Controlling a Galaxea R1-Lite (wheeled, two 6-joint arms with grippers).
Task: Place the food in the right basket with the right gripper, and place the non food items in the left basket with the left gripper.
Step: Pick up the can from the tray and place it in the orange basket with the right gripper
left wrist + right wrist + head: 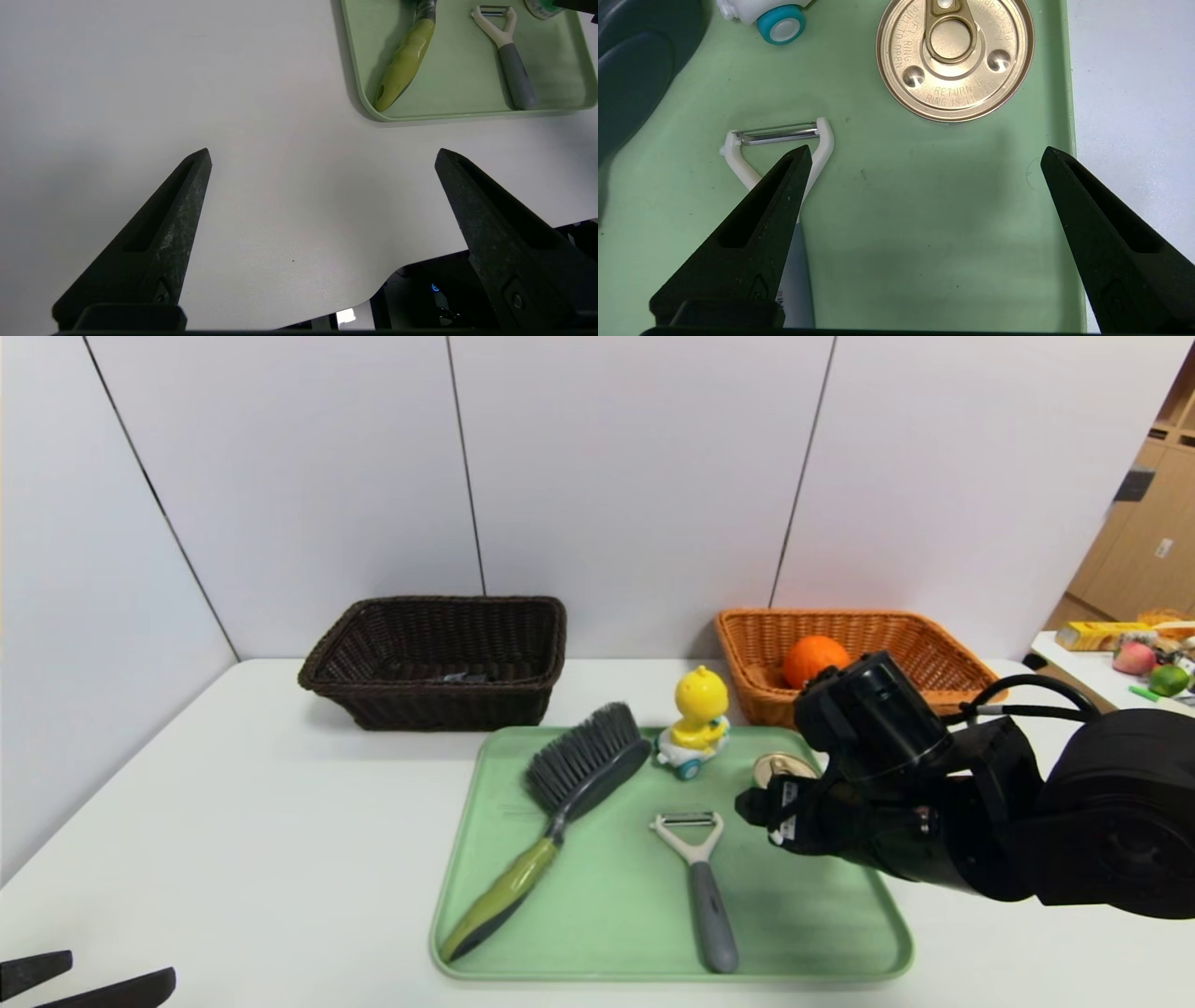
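Note:
On the green tray (523,933) lie the green-handled brush (583,765), the yellow duck toy (695,719), the grey-handled peeler (700,877) and the gold-lidded can (780,767). An orange fruit (812,658) sits in the light orange-tan right basket (934,653). A dark object lies in the dark brown left basket (439,658). My right gripper (924,154) hovers open over the tray, just short of the can (955,56), one finger above the peeler (825,140). My left gripper (322,156) is open and empty over bare table near the front left edge.
A white wall stands close behind both baskets. The table's front edge (373,289) runs just under my left gripper. A side table (1120,663) with fruit and boxes stands far right.

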